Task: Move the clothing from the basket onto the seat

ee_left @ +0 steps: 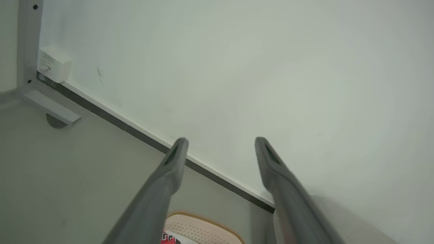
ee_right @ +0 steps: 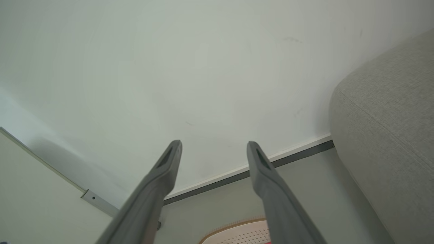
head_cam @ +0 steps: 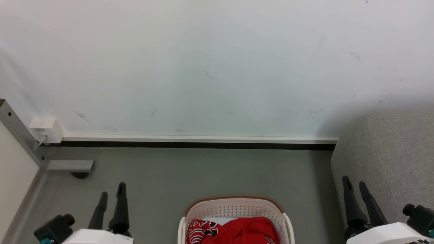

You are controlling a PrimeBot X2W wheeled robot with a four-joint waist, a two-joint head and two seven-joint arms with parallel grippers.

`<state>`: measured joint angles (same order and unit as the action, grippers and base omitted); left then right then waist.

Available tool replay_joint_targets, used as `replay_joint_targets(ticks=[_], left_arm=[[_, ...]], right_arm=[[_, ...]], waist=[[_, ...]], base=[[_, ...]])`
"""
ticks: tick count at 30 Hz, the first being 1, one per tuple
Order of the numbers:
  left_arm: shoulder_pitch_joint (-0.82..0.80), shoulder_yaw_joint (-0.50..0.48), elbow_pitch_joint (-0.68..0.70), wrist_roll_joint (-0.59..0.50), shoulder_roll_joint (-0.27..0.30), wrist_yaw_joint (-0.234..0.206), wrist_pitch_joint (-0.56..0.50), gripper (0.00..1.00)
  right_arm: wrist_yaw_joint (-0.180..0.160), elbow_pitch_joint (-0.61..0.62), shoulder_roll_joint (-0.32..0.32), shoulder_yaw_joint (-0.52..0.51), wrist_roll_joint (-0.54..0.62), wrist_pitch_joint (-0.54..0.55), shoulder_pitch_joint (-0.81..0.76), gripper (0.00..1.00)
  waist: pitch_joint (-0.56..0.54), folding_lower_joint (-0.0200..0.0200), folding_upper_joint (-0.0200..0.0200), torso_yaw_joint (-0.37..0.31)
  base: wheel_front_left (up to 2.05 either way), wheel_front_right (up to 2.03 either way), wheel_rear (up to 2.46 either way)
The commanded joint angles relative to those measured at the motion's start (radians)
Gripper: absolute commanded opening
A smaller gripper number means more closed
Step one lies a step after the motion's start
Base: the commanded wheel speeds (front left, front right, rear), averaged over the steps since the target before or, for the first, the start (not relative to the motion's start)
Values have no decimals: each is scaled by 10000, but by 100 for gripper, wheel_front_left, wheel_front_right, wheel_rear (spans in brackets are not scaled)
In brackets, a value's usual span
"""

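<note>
- Head view: clothes lie in the basket on the floor, back from its wall edge.
- Left jaws, right jaws: open, empty.
- Best to pinch a thick fold and lift high.

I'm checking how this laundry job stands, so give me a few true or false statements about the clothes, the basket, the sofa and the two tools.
1. The red clothes lie inside the basket. True.
2. The left tool is shut on a garment. False: it is open and holds nothing, above the floor.
3. The sofa stands on the robot's right of the basket. True.
4. A red garment lies on the sofa. False: the red clothes in view are all in the basket.
5. The right tool is open, near the sofa's edge. True.
</note>
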<state>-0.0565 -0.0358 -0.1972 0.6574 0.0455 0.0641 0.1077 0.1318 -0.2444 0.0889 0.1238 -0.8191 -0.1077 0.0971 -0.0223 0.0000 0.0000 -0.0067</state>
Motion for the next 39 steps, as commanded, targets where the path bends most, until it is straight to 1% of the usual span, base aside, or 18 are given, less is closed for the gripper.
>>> replay_joint_targets(ticks=[1,17,39], left_arm=[[-20,-8,50,-443,128,-37,143,100],[56,87,78,-2136,145,-139,570,100],[94,192,64,-3979,96,-245,1048,100]], right_arm=[[-10,52,47,73,353,-129,211,100],[-12,-18,29,155,2045,-566,176,100],[-16,-103,26,533,3672,-1052,300,100]], waist=[[-13,0,0,-10],[-83,0,0,-45],[-104,0,0,-107]], base=[[0,0,0],[0,0,0],[0,0,0]])
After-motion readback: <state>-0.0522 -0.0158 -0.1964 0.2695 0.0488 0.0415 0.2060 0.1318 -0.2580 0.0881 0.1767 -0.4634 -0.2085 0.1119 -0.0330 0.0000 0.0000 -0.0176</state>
